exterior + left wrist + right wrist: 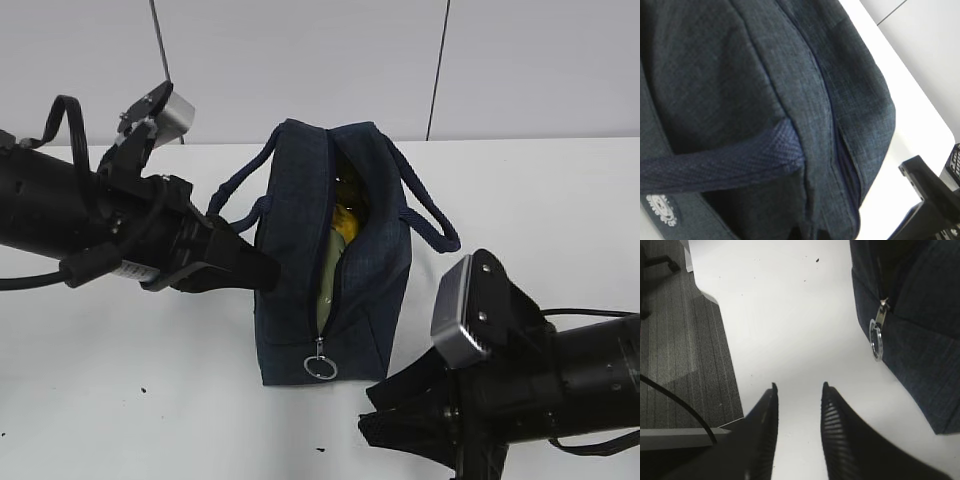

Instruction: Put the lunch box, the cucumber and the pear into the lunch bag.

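Lunch bag (330, 260) stands upright, zipper open along the top; pear (347, 215) and pale lunch box (331, 270) show inside, cucumber I can't see. Left gripper (262, 272) presses the bag's side; its fingers are shut. Right gripper (799, 390) is empty, fingers apart, ring pull (875, 343) ahead and right. I'd brace left and check for the cucumber.

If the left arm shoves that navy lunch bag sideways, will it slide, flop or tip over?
The lunch bag stands tall on a narrow base, so a high push would probably tip it. Its fabric sides look soft and would likely dent first. The pear and lunch box showing through the open zipper add weight, so a low push may slide it.
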`<state>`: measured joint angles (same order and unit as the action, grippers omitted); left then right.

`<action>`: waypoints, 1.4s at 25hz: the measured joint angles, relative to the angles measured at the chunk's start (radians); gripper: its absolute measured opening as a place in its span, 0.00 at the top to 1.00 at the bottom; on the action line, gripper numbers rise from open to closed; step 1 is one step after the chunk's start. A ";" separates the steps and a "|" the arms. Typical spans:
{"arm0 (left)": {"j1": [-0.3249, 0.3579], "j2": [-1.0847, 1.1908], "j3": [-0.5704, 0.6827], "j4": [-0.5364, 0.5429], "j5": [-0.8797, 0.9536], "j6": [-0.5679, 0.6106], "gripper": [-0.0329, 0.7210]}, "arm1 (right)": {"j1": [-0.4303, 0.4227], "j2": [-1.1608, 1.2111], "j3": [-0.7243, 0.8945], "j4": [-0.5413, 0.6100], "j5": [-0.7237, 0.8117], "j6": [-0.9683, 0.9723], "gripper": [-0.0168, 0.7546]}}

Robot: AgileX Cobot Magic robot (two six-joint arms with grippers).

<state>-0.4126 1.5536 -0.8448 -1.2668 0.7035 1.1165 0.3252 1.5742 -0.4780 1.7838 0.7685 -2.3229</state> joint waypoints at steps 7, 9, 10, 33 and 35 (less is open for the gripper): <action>0.000 0.000 0.000 0.000 0.000 0.000 0.97 | 0.000 0.079 -0.021 0.006 0.000 -0.096 0.67; 0.000 0.000 0.000 0.000 0.000 0.000 0.97 | 0.000 0.119 -0.048 0.007 0.000 -0.097 0.67; 0.000 0.000 0.000 0.000 0.000 0.000 0.97 | 0.000 0.139 -0.061 0.009 0.000 -0.097 0.67; 0.000 0.000 0.000 0.000 0.005 0.000 0.97 | 0.000 0.354 -0.258 0.013 0.003 -0.029 0.67; 0.000 0.000 0.000 0.000 0.005 0.000 0.97 | 0.000 0.354 -0.258 0.013 0.042 -0.029 0.67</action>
<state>-0.4126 1.5536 -0.8448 -1.2668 0.7081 1.1165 0.3252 1.9279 -0.7360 1.7969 0.8105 -2.3516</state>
